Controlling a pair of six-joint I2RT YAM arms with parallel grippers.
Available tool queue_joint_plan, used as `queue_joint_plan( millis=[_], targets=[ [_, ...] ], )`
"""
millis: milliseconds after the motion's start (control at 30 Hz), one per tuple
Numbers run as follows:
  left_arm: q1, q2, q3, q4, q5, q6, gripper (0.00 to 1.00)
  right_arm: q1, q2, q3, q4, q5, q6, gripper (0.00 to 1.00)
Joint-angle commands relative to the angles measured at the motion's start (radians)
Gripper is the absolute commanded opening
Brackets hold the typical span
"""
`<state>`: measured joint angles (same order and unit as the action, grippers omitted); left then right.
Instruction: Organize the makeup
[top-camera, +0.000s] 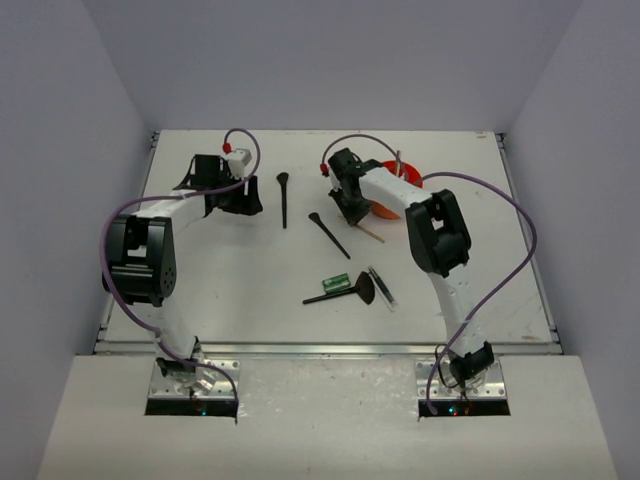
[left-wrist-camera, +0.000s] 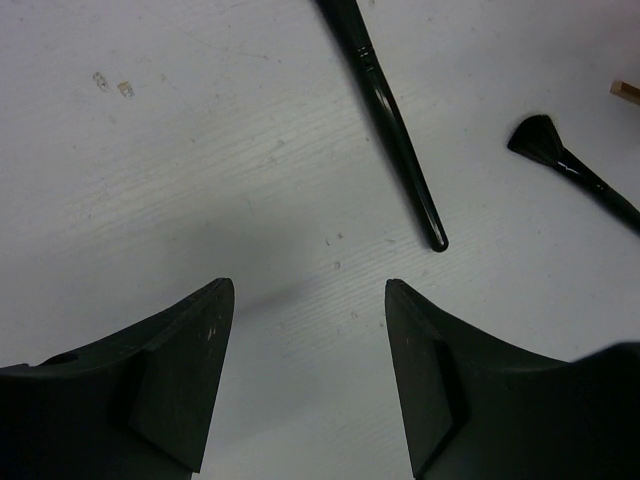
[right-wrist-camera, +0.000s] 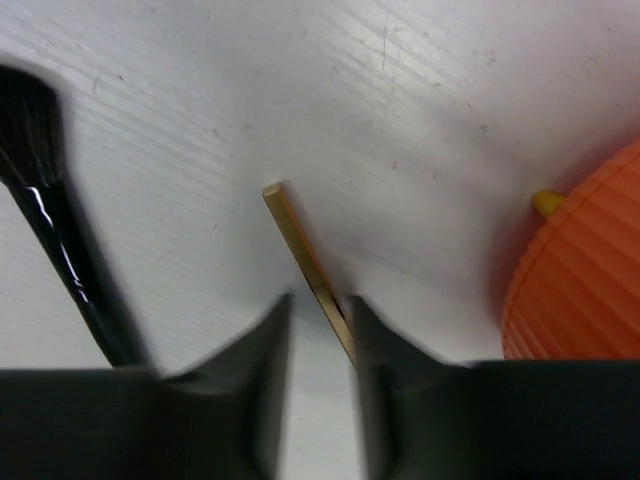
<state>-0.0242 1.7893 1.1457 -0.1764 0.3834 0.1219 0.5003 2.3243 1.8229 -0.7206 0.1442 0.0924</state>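
Right gripper (right-wrist-camera: 320, 305), black and two-fingered, stood with its jaws narrowly apart astride a thin tan wooden stick (right-wrist-camera: 300, 248); a gap showed on one side of the stick, so nothing was clamped. Just beside it sat a ribbed round orange cup (right-wrist-camera: 585, 285), towards the far right corner of the white table (top-camera: 240, 290). On the other side lay a slim black brush with a flat head (right-wrist-camera: 60, 250). Left gripper (left-wrist-camera: 305, 300) hung open above the tabletop near the far left corner, a long black brush (left-wrist-camera: 390, 110) just beyond it. Towards the near edge lay a black fan-headed brush (top-camera: 345, 292), a small green tube (top-camera: 335, 281) just beside it.
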Motion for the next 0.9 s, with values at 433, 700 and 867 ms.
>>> queue_joint_plan(
  millis=[433, 700, 867],
  targets=[
    [0.014, -0.039, -0.003, 0.028, 0.008, -0.014, 0.6, 0.032, -0.218, -0.235, 0.122, 0.055, -0.014, 0.0],
    [0.015, -0.041, -0.009, 0.024, 0.0, -0.013, 0.6, 0.047, -0.421, -0.222, 0.238, 0.044, -0.062, 0.0],
    [0.015, -0.041, -0.009, 0.023, 0.001, -0.013, 0.6, 0.036, -0.569, -0.273, 0.381, -0.054, -0.022, 0.0]
  ],
)
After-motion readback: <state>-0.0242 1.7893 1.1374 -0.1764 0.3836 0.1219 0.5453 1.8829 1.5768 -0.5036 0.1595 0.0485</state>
